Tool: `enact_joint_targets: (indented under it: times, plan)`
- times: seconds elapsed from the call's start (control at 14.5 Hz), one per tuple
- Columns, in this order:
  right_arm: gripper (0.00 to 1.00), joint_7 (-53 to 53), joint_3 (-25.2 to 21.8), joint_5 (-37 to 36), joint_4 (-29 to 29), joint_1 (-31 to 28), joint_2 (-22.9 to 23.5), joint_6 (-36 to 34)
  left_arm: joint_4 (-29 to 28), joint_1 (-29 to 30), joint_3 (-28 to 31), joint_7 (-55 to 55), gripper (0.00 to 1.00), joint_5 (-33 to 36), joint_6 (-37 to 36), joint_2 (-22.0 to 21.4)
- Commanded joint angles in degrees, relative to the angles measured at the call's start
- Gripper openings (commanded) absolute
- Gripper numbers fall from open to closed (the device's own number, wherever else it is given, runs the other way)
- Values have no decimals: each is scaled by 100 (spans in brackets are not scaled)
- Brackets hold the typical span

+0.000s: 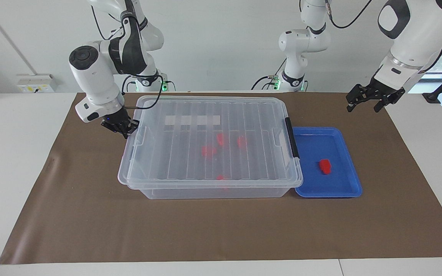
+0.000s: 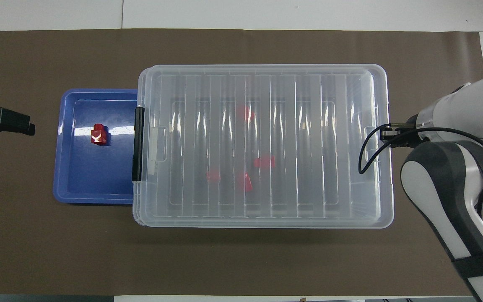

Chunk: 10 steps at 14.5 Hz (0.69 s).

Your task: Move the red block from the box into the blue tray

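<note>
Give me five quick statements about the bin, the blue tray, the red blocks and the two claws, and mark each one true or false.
1. The box has its lid on. True.
2. The blue tray is empty. False: one red block lies in it.
3. Several red blocks show through the lid inside the box. True.
4. The left claw holds a red block. False: it is open and empty, up in the air near the left arm's end of the brown mat.
5. The right claw is over the tray. False: it is at the box's end toward the right arm.
</note>
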Motion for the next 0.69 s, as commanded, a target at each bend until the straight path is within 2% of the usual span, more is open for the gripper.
enact_joint_targets:
  times: [0.0,0.41,0.62]
  plan:
    - [0,90,13,45,-180,-12,-139,101,10,-6,6,89,100,73,-91,-15]
    - [0,47,4,36,-32,-13,-113,-3,-7,12,6,89,100,73,-126,-33]
    - [0,29,-13,36,696,-100,-87,-880,-34,-6,-3,37,100,82,-82,-59]
